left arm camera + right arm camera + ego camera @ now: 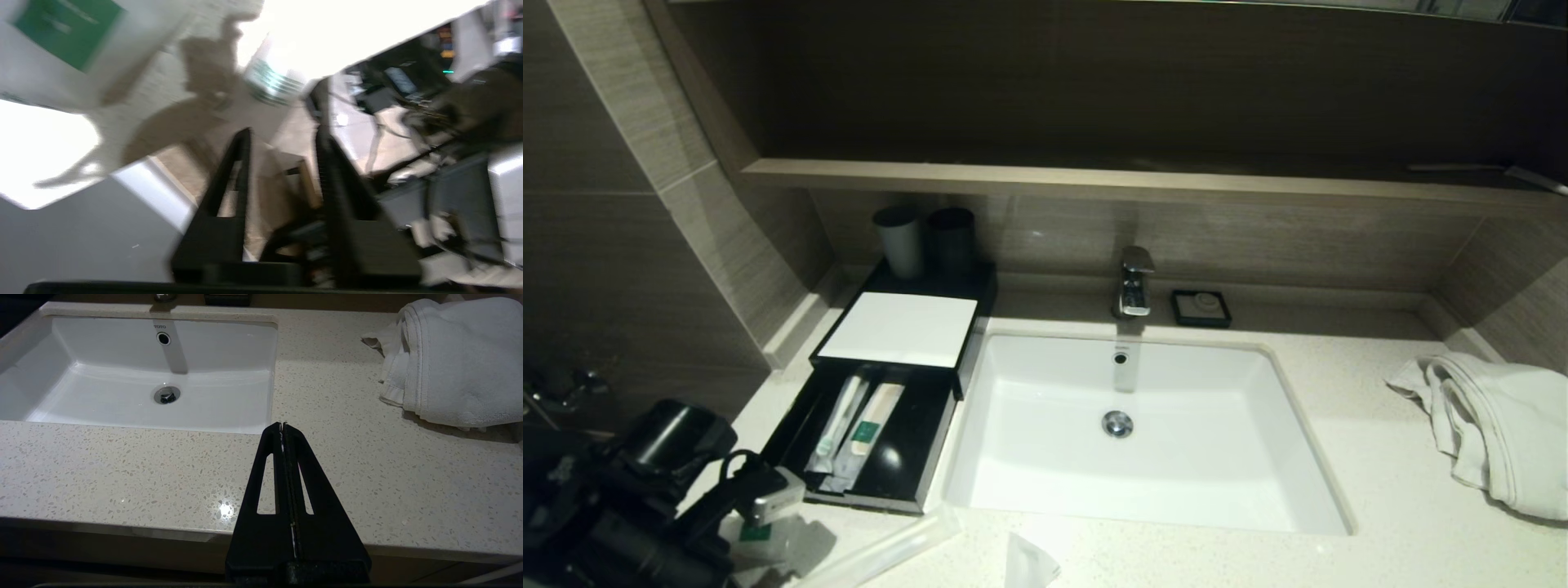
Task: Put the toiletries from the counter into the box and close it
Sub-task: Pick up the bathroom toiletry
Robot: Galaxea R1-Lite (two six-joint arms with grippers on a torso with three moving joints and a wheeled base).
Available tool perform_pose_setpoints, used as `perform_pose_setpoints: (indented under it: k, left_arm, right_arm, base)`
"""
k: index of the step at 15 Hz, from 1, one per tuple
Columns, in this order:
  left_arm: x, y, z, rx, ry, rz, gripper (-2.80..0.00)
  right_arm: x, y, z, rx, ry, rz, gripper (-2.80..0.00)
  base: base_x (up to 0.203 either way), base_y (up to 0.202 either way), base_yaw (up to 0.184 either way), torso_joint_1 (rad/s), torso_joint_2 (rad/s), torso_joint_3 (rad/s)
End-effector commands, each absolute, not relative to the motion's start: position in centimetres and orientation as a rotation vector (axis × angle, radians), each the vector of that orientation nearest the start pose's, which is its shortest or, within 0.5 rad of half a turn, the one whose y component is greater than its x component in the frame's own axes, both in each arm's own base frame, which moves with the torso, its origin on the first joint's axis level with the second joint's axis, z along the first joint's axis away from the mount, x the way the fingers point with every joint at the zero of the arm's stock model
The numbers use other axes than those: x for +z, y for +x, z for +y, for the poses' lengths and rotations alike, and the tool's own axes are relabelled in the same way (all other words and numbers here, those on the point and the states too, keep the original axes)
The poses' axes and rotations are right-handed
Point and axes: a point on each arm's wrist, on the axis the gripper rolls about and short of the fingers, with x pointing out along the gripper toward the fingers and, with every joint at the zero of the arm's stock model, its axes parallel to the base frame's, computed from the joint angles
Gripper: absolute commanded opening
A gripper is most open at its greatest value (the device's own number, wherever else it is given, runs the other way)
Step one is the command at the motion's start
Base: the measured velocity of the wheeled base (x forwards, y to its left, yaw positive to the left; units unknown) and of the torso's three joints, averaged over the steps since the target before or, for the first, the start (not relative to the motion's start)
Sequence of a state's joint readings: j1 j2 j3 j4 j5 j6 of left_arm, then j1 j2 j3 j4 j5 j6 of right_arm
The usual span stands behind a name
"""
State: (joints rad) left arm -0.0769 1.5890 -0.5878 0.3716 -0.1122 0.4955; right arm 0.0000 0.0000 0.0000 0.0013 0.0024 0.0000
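We see the box point(894, 331) at the desk's point(1339, 457) left end beside the sink point(1298, 457), its drawer point(931, 465) pulled out so packets can drop straight in; 2 long packets point(854, 425) already lie inside. Our left gripper point(282, 139) hovers low at the near left corner, fingers point(241, 163) apart and empty, over a green-marked pouch point(756, 535); a long packet point(882, 551) and another pouch point(1029, 563) lie near. Our right gripper point(282, 426) is parked over the desk, fingers together.
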Motion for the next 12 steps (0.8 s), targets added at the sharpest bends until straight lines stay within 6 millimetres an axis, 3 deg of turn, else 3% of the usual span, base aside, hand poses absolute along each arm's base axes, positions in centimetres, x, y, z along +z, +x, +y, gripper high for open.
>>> perform_pose_setpoints:
  k: [1, 12]
  left_arm:
    - [8.76, 18.45, -1.88, -0.493, 0.414, 1.314, 0.00]
    - [8.45, 18.94, -2.15, -0.498, 0.426, 1.304, 0.00]
  right_arm:
    - [7.53, -2.28, 0.01, 0.003, 0.000, 0.002, -2.80]
    - [7.53, -2.28, 0.01, 0.003, 0.000, 0.002, -2.80]
  base:
    - [0.000, 0.000, 0.000, 0.000, 0.00, 0.000]
    - [0.000, 0.000, 0.000, 0.000, 0.00, 0.000]
